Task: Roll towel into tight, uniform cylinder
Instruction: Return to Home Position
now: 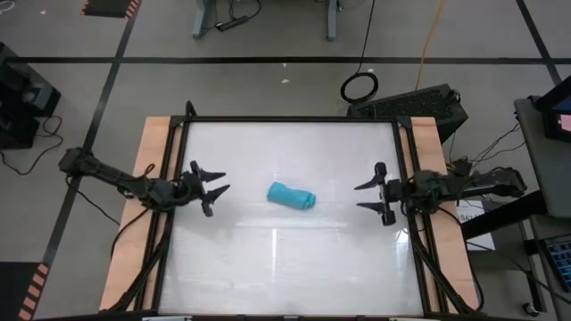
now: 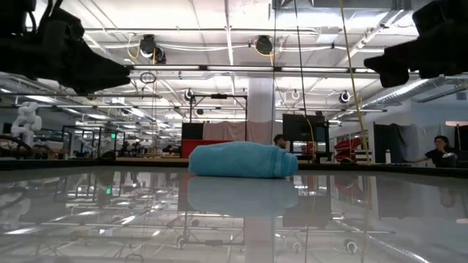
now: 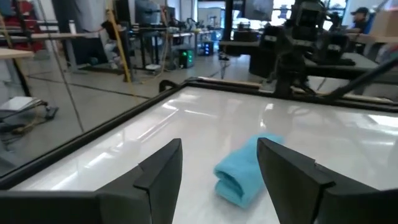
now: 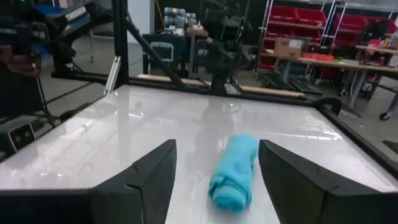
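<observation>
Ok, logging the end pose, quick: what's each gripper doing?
Left gripper: open, empty, left of the towel.
Right gripper: open, empty, right of it.

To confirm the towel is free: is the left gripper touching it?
Apart. The high view shows bare table between the open left gripper and the rolled towel. The right gripper is apart too.

The towel [image 1: 292,195] lies near the middle of the counter [image 1: 285,259], between the left tool [image 1: 221,181] and the right tool [image 1: 359,197], well apart from both.
</observation>
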`<state>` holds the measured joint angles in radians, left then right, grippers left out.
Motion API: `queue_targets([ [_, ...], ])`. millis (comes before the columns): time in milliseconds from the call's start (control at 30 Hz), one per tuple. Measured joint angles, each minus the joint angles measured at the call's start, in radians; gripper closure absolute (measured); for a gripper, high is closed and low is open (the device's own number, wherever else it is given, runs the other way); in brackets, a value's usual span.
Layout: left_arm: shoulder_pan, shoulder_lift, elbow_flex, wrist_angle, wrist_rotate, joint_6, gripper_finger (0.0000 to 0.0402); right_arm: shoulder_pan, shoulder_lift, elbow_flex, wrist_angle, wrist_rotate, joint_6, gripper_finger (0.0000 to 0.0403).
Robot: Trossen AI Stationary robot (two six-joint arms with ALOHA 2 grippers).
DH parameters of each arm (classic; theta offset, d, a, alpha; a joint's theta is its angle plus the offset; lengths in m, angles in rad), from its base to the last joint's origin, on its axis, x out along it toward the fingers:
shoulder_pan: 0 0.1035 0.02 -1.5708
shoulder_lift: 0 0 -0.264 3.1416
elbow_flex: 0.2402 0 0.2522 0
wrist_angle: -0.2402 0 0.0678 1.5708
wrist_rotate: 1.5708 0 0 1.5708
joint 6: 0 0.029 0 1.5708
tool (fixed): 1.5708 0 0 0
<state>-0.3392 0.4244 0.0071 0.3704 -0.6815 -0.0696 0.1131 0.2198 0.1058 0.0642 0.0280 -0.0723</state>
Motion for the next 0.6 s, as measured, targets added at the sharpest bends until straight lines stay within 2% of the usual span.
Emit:
queue_targets([
  [300, 0.069, 0.000, 0.000, -0.003, -0.002, 0.024, 0.0189, 0.000, -0.027, -0.090, 0.021, -0.009, -0.042, 0.0184],
  [467, 0.076, 0.000, -0.001, -0.003, -0.017, 0.023, 0.0189, 0.000, -0.041, -0.092, -0.009, -0.062, -0.070, 0.0184],
  [600, 0.076, 0.000, -0.001, 0.009, -0.039, 0.027, 0.0189, 0.000, -0.041, -0.092, -0.017, -0.028, -0.073, 0.0184],
])
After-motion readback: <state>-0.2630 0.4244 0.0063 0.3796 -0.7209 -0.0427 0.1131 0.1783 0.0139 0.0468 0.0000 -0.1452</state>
